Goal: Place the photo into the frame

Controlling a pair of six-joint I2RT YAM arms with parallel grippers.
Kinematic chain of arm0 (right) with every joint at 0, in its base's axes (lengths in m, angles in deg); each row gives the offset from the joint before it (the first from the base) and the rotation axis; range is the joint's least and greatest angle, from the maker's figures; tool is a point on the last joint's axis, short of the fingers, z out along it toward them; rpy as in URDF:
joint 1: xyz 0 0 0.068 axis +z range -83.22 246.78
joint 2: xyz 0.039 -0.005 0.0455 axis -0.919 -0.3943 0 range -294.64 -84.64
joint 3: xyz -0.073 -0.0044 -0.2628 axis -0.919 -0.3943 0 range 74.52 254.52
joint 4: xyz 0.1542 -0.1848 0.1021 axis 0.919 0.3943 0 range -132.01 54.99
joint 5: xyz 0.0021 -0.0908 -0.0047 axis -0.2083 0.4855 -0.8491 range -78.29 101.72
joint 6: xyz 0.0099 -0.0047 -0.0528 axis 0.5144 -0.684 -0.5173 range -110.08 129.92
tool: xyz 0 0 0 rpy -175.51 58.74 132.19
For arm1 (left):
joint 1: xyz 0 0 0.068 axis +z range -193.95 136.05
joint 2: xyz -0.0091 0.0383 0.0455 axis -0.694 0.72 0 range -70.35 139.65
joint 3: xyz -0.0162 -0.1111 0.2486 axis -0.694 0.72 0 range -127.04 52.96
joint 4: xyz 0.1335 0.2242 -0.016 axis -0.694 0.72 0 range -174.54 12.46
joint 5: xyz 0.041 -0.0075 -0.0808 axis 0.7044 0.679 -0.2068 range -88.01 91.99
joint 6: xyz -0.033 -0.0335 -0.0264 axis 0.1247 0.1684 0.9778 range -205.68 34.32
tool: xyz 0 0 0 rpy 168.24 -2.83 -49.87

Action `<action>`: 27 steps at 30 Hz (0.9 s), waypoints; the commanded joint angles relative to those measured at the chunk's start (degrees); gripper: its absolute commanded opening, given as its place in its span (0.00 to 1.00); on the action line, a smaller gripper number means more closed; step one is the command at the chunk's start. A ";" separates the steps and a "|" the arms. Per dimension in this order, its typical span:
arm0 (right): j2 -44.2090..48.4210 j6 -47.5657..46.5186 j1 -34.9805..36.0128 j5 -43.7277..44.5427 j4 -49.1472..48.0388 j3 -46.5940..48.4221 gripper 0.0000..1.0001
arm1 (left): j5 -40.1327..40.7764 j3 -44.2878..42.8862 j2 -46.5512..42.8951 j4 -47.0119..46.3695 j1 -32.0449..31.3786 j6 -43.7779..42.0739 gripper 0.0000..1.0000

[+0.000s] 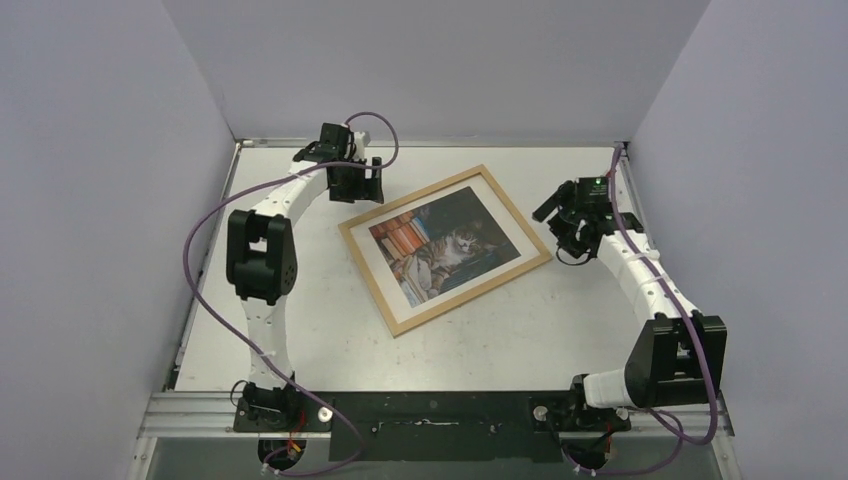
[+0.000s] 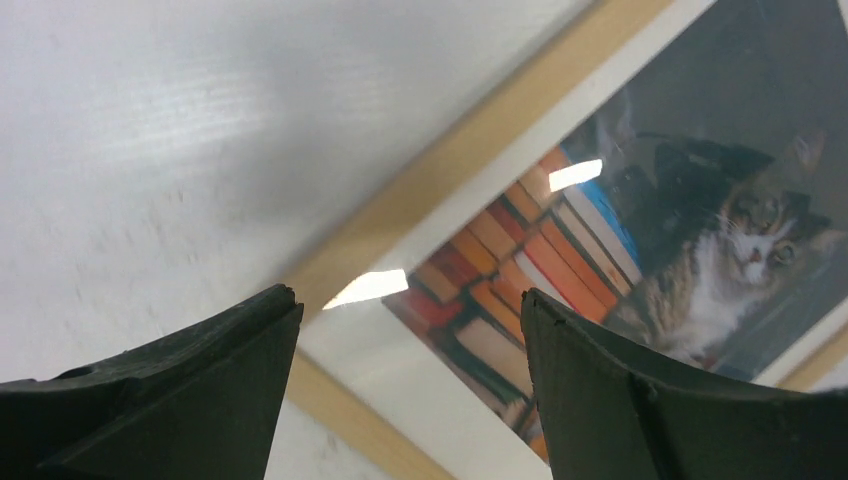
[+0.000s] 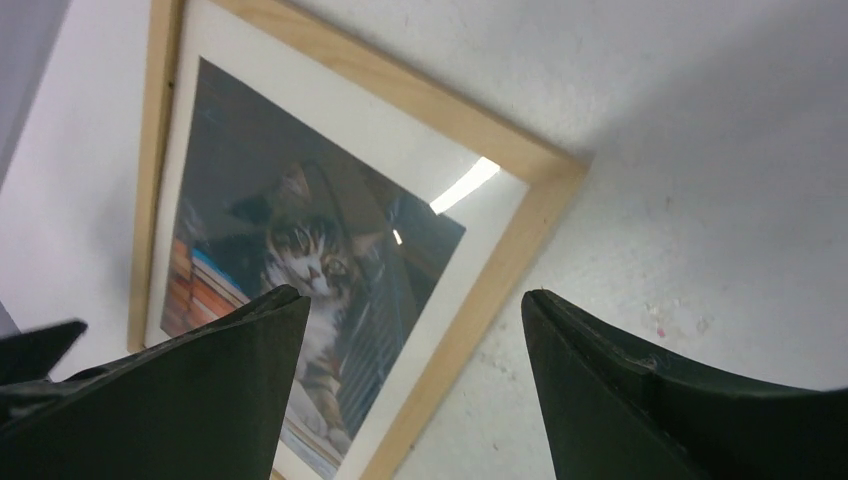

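The light-wood frame (image 1: 415, 197) lies flat and askew in the middle of the table. The cat photo (image 1: 445, 245) shows face up inside it, bordered by a white mat (image 1: 385, 262). My left gripper (image 1: 356, 185) hovers open over the frame's far left corner, holding nothing. In the left wrist view the gripper (image 2: 408, 292) spans the wood rim (image 2: 450, 160), the mat and the photo's books (image 2: 560, 250). My right gripper (image 1: 563, 238) hangs open just off the frame's right corner. In the right wrist view this gripper (image 3: 415, 292) has the rim (image 3: 498, 290) and the cat photo (image 3: 300, 200) below it.
Grey enclosure walls (image 1: 110, 200) close in the white table (image 1: 560, 320) on the left, back and right. A metal rail (image 1: 440, 410) with both arm bases runs along the near edge. Purple cables (image 1: 200, 235) loop beside each arm.
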 commanded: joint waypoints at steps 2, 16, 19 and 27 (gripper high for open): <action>2.82 3.98 3.65 2.12 10.94 -2.16 0.82 | -2.20 -13.64 10.07 -0.47 0.30 -7.04 0.80; -4.06 7.61 8.37 -11.44 -1.31 -13.67 0.85 | -18.46 -21.07 21.03 0.42 2.17 -9.41 0.78; -6.64 8.41 8.90 -13.84 -5.52 -14.49 0.86 | -20.66 -20.31 22.18 0.84 2.23 -8.12 0.73; -13.53 4.58 8.92 -13.51 -9.92 -12.26 0.86 | -19.43 -10.42 18.67 -1.28 2.24 -5.73 0.57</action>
